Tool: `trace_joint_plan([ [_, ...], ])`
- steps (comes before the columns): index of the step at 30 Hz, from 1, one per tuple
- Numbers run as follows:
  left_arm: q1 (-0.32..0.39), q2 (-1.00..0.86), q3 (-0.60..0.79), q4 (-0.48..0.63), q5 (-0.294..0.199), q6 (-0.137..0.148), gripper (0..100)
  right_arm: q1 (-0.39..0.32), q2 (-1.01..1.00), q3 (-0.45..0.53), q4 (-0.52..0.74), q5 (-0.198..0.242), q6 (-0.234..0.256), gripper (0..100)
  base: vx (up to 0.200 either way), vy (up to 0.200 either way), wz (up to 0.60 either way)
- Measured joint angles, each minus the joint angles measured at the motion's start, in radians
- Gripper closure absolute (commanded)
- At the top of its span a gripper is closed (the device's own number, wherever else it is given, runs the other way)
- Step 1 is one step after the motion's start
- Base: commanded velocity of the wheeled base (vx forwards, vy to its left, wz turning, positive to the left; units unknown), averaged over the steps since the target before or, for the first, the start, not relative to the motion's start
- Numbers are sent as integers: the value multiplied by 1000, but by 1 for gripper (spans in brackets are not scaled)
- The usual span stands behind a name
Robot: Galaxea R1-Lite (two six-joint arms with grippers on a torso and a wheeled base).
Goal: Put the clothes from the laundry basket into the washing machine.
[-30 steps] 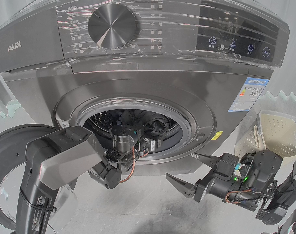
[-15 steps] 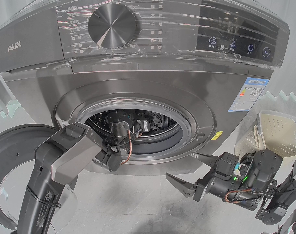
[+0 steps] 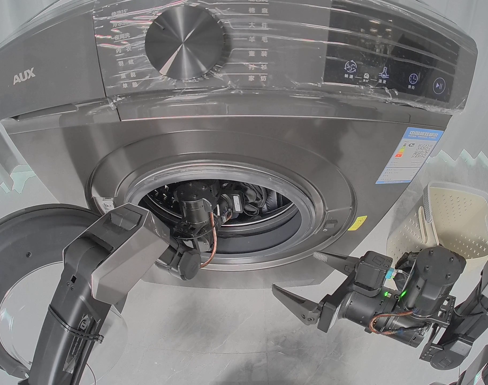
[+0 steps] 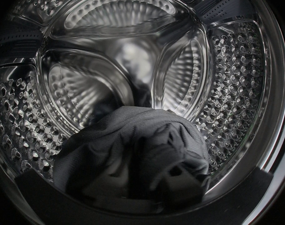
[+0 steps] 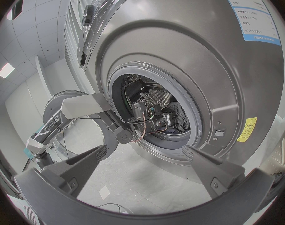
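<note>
This looks like a laundry corner set up in a test room or lab. A front-loading washing machine (image 3: 244, 135) fills the middle of the head view, with plastic film (image 3: 287, 44) over its control panel and an energy label (image 3: 410, 153) at right. A cream laundry basket (image 3: 458, 220) stands at the right edge on a pale grey tiled floor (image 3: 228, 332). The right wrist view's upper left shows white wall panels (image 5: 45, 22) and a recessed light panel (image 5: 5, 70).
</note>
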Motion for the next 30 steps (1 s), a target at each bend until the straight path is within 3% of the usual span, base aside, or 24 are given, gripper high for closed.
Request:
trace_joint_plan([
  [13,-40,-136,242,-19,-27,-16,0,0,-1,0,0,0,0,0,0,0,0],
  [30,-155,-426,792,-159,-64,-11,0,-2,-11,8,0,0,0,0,0,0,0],
])
